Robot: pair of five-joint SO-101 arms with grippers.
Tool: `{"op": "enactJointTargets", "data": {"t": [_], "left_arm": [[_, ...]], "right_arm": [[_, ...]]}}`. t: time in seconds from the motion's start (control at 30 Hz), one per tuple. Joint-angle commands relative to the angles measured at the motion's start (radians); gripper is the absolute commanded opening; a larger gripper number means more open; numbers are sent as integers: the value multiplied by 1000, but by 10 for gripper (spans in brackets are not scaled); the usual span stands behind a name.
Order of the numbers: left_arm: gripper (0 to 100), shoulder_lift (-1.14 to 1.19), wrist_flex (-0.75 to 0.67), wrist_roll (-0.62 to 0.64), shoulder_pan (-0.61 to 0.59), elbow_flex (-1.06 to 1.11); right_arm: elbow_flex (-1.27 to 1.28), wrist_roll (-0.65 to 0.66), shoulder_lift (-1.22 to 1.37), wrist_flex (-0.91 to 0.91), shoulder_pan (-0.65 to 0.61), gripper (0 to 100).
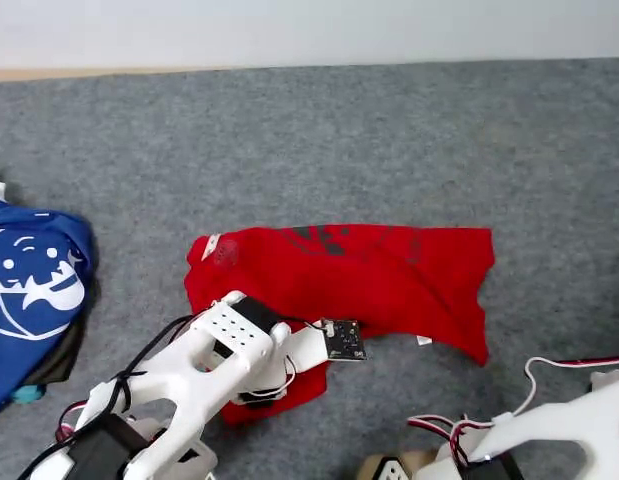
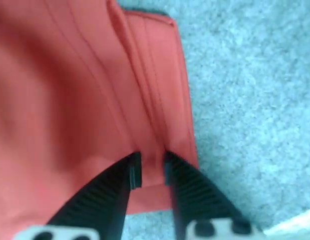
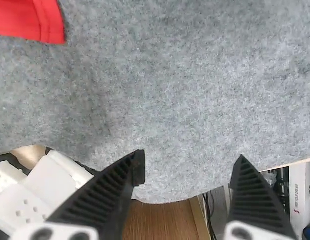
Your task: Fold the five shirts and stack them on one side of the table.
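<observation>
hem (image 2: pixel 152 150) of red shirt (image 1: pixel 369 270) between closing left jaws, likely to carry the next fold; right jaws gape idle above grey tabletop (image 3: pixel 195 75); blue shirt (image 1: pixel 29 290) parked aside.

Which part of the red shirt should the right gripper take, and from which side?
Probably the near right corner of the red shirt, approached from the near edge of the table. It lies flat, free, closest to the open right gripper; the left gripper is closing on the near left hem.
</observation>
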Motion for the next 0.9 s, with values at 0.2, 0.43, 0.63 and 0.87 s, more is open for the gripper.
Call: {"op": "enactJointTargets", "data": {"t": [0.2, 0.43, 0.63, 0.87], "left_arm": [[3, -6, 8, -12, 5, -12], [3, -8, 189, -12, 3, -171], [3, -8, 316, -9, 2, -372], [3, 2, 295, -12, -132, -506]], "right_arm": [[-9, 5, -39, 1, 2, 284], [-9, 5, -39, 1, 2, 284], [-9, 6, -36, 1, 4, 284], [-9, 8, -38, 2, 7, 284]]}}
